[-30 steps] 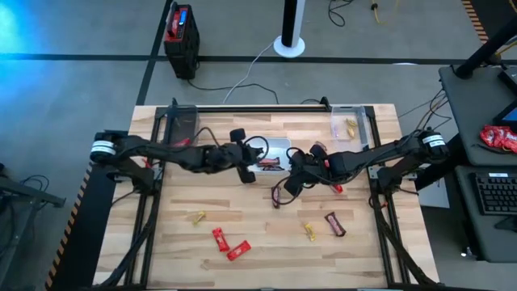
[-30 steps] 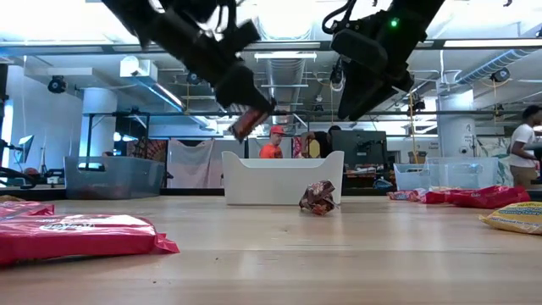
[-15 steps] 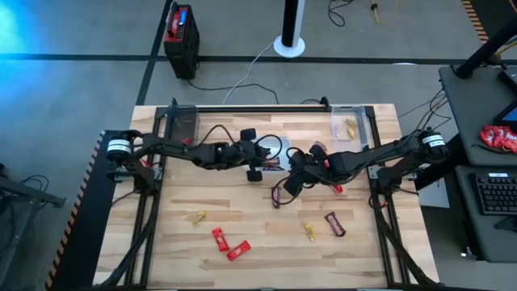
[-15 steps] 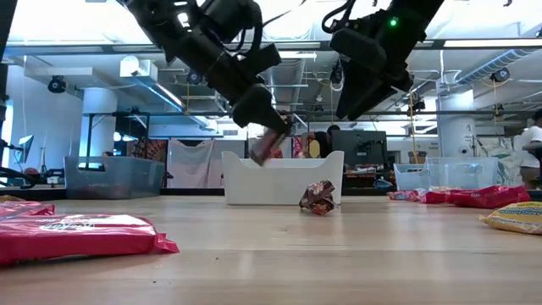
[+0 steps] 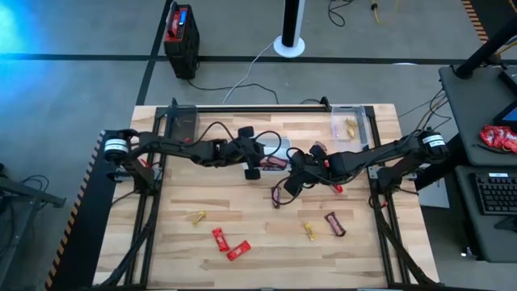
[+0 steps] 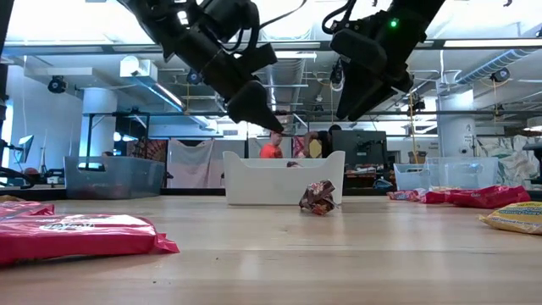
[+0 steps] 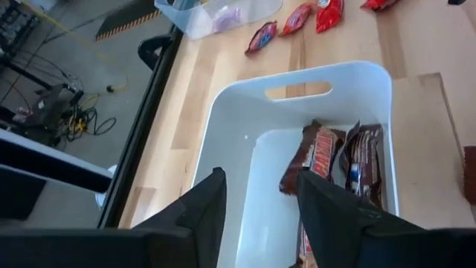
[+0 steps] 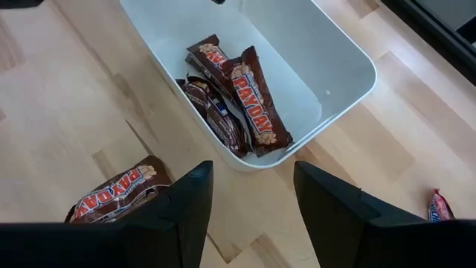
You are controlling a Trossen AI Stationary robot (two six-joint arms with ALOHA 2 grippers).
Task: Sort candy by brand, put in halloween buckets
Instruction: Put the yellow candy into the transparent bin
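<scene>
The white tray point(image 7: 297, 74), one of the halloween buckets, holds several dark brown bars point(image 7: 316, 152). My left gripper point(image 7: 256, 193) hangs open over the tray's near end with nothing between its fingers; in the high view my left gripper point(image 5: 260, 160) is right over the tray point(image 5: 280, 145). My right gripper point(image 8: 253, 201) is open and empty above the table beside the tray point(image 8: 349, 52). One brown bar point(image 8: 119, 193) lies on the wood under it. Loose red, yellow and brown candy point(image 5: 229, 244) lies near the front edge.
Two clear tubs stand at the far corners, the left tub point(image 5: 182, 121) and the right tub point(image 5: 349, 123) with yellow pieces. A brown bar point(image 5: 334, 224) and a yellow piece point(image 5: 310, 232) lie front right. Large red wrappers point(image 6: 76, 233) fill the low view's near left.
My left gripper has carried a brown bar toward the table's right and slightly down, over the white tray, and has let it go. The bar has dropped into the tray among the others. My right gripper has kept still.
</scene>
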